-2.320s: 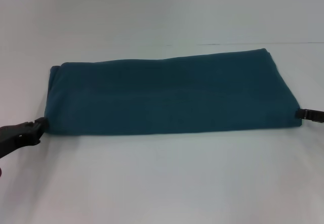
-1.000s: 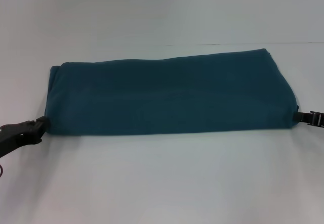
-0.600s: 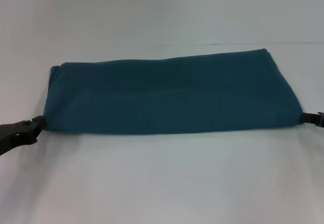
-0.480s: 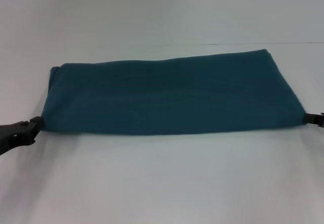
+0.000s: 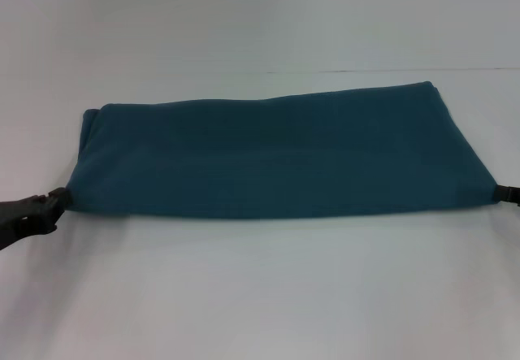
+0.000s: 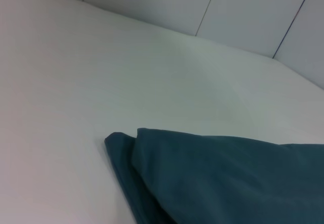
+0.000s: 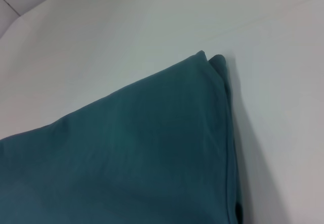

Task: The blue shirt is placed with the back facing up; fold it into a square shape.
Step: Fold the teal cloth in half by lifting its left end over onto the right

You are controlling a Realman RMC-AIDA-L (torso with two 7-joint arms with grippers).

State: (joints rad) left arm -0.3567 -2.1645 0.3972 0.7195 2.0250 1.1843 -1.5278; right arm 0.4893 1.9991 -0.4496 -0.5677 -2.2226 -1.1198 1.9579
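Note:
The blue shirt lies folded into a long flat band across the white table. My left gripper is pinched shut on the band's near left corner at table height. At the far right edge of the head view, my right gripper holds the near right corner, with only its tip in view. The left wrist view shows the shirt's layered far left corner. The right wrist view shows the shirt's far right corner and smooth top.
Bare white table surface surrounds the shirt on all sides. A thin seam line runs across the table behind the shirt. White wall panels stand beyond the table's far edge.
Both grippers have drawn outward, the right one nearly leaving the view. The shirt's near corners followed them, so the band now lies wider and tauter along its near edge.

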